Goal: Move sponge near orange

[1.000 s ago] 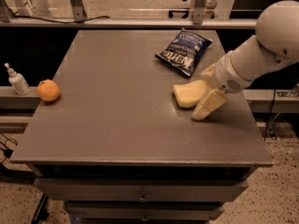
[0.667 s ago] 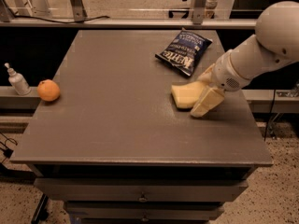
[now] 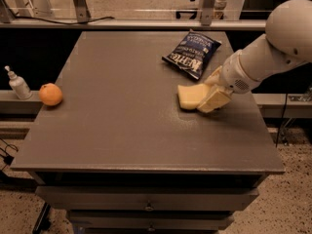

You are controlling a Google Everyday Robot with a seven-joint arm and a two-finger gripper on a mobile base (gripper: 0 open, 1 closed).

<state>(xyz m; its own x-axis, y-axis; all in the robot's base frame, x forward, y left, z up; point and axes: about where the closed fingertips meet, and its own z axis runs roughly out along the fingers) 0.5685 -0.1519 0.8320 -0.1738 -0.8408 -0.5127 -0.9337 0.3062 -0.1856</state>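
Observation:
The pale yellow sponge [image 3: 187, 95] is on the right half of the grey table [image 3: 122, 130], just below a chip bag. My gripper [image 3: 204, 97] comes in from the right on a white arm and is shut on the sponge's right end, with one pale finger behind it and one in front. The sponge's left part sticks out of the fingers, low over the tabletop. The orange [image 3: 50, 94] sits at the table's left edge, far to the left of the sponge.
A dark blue chip bag [image 3: 191, 53] lies at the back right, close behind the sponge. A small white pump bottle [image 3: 18, 84] stands on a ledge just left of the orange. The table's front edge has drawers below.
My gripper and the sponge have shifted a little to the left together. The orange, bag and bottle have not moved.

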